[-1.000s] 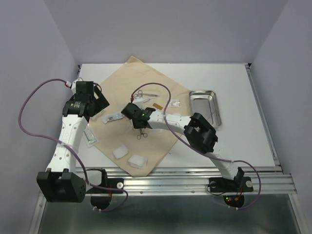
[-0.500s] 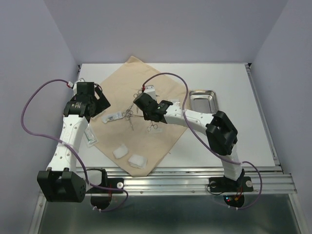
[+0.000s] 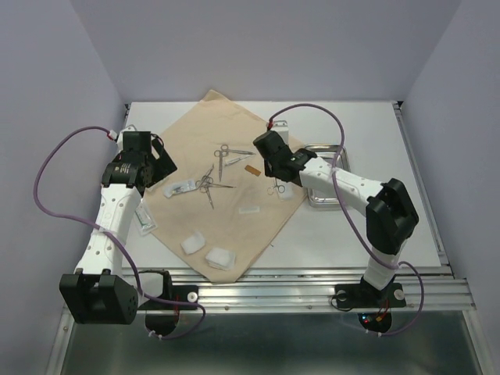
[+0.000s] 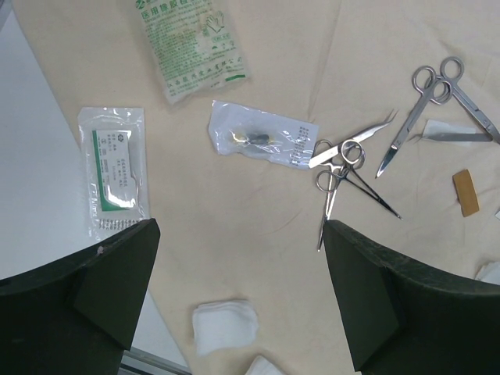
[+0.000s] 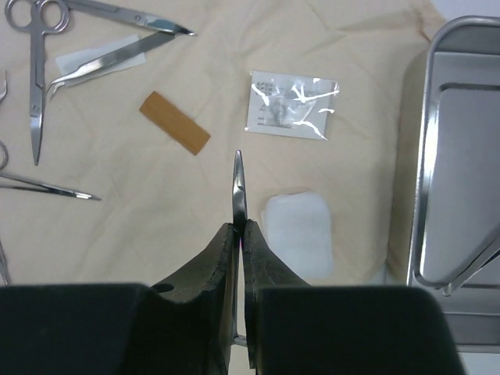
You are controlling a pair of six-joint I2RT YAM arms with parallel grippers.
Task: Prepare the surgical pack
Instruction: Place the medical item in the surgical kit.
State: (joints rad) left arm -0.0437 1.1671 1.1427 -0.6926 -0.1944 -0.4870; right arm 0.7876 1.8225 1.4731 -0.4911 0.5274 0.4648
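One steel tool (image 5: 239, 183) has crossed the cloth (image 3: 195, 133) in the last second. Your right pincer (image 5: 239, 228) was over the middle of the cloth and now hangs at its right edge, just beside the tray (image 5: 469, 180). Its jaws are clamped on the tool, with the thin blade end sticking out ahead. In the top view the ring handles hang below. You cannot tell from here whether it is scissors or a clamp.

The tool is not over the tray yet; a gauze pad (image 5: 297, 230) lies beneath it, beside the tray's rim. I judge you are mid-carry, with this tool about to go into the tray.

Your left pincer (image 4: 238, 226) has not moved. It is wide open, holding nothing, above the cloth's left side.

Scissors (image 4: 406, 129), tweezers (image 5: 117, 61), clamps (image 4: 336, 180) and more gauze (image 3: 219, 258) lie on the cloth.
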